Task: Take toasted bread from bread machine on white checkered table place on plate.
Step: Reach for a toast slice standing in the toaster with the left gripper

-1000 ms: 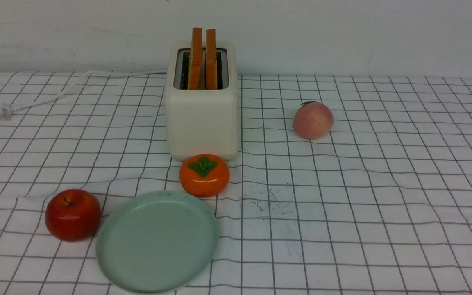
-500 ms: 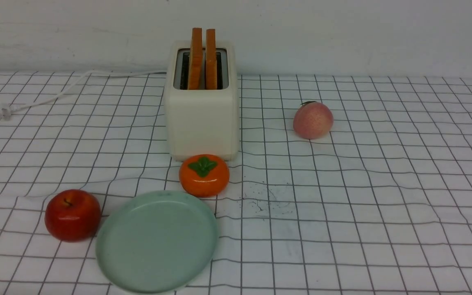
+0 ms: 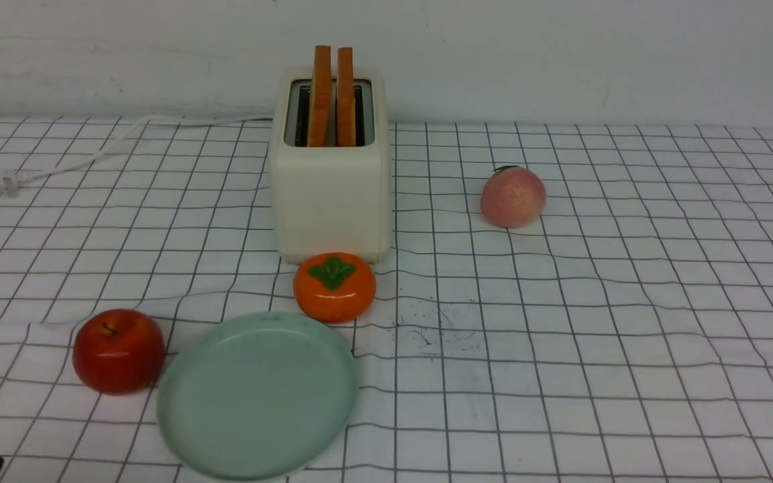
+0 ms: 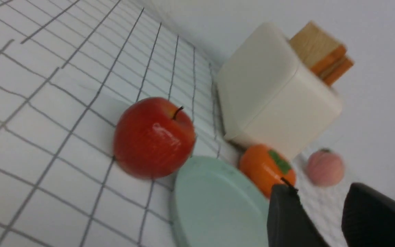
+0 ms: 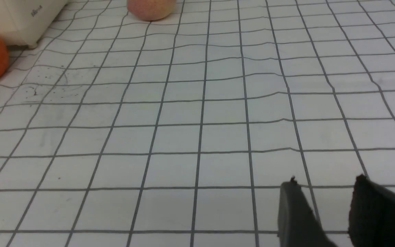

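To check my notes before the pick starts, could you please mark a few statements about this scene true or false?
1. Both toast slices stand in the toaster. True.
2. A slice lies on the plate. False: the plate holds nothing.
3. The persimmon sits between toaster and plate. True.
4. The apple rests on the plate. False: it sits on the table beside the plate, on the robot's left.
5. The left gripper grips toast. False: its jaws are open and hold nothing.
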### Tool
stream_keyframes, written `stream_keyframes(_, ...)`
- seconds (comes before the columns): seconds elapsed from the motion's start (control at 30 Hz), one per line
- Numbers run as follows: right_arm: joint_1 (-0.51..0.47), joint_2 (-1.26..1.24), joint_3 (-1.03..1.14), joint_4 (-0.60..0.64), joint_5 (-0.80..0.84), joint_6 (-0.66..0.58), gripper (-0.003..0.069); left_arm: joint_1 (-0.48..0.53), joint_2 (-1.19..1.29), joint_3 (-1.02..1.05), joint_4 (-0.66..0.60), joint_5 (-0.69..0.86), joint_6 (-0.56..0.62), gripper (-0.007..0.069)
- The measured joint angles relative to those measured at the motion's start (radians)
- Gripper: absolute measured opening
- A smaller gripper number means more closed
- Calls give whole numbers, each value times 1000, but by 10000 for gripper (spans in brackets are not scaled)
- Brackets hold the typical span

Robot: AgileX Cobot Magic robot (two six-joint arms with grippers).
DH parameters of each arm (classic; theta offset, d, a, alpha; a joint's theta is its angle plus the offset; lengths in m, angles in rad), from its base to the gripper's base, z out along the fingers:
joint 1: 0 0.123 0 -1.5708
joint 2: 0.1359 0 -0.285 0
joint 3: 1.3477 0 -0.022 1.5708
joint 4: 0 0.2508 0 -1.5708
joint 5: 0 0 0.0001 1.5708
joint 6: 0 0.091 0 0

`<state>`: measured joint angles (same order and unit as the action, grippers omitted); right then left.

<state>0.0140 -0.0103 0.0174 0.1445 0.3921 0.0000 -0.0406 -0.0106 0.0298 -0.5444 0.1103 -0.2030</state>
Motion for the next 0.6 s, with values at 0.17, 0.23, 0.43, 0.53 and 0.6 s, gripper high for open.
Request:
stream_keyframes(0.17,0,0,9,124,-96,126,242,0,0,0,-181,-118,-17,238)
stream_keyframes(0.23,0,0,9,200,-148,179,242,0,0,-8,-209,-110,-19,237)
stream_keyframes(0.43,6,0,1,433,-313,272,235,-2,14,-192,-162,23,112,89)
stream_keyframes(0.53,28,7,-79,448,-222,244,190,-2,101,-299,-147,83,185,-12)
stream_keyframes(0.6,52,55,-174,438,-122,178,140,-2,198,-368,-143,129,235,-13)
